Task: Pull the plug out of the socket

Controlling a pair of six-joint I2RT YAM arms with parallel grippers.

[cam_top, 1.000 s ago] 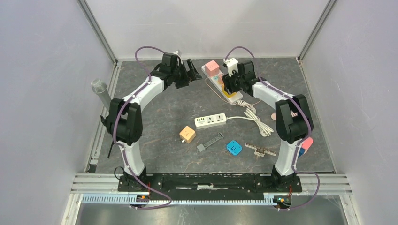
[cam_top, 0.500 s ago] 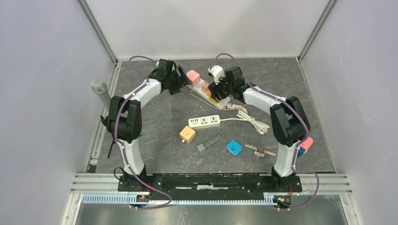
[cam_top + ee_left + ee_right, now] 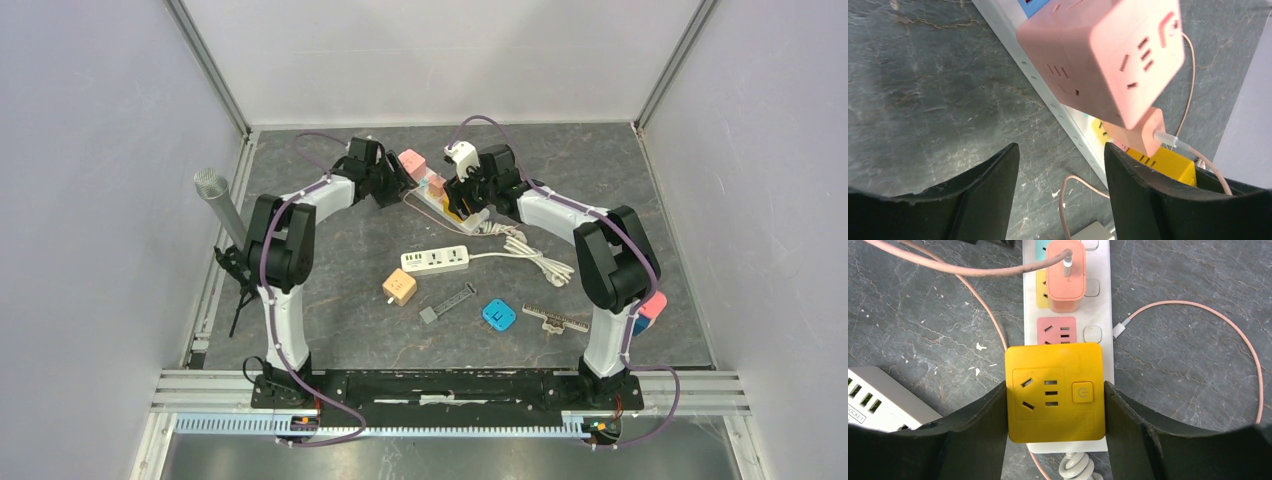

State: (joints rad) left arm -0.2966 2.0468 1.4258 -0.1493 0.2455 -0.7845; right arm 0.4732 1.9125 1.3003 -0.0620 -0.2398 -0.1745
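The plug most likely meant is the yellow cube adapter (image 3: 1054, 392), seated at the cord end of the white power strip (image 3: 1102, 310). That strip lies at the far middle of the worktop (image 3: 600, 170). The right claw (image 3: 1054, 387) is closed on the adapter, one finger flat against each side. The left claw (image 3: 1060, 150) stands open with worktop and part of the pink cable between its fingers. The pink cube adapter (image 3: 1103, 55), plugged in at the strip's other end, sits just ahead of them.

Nothing pins the strip down, so a pull on the yellow cube would probably lift the whole strip with it. A tilted pull could bind the pins. The cube's smooth sides invite a slip. If the left claw closes where it is, it may clip the pink cube's corner and skew the strip.

Counted: two power strips, the second (image 3: 436, 259) lying nearer the arms. Three cube adapters, namely yellow, pink and a loose orange one (image 3: 400, 287). One peach charger (image 3: 1065, 280), plugged in between the cubes, with one pink cable (image 3: 993, 272). One small blue adapter (image 3: 497, 315).
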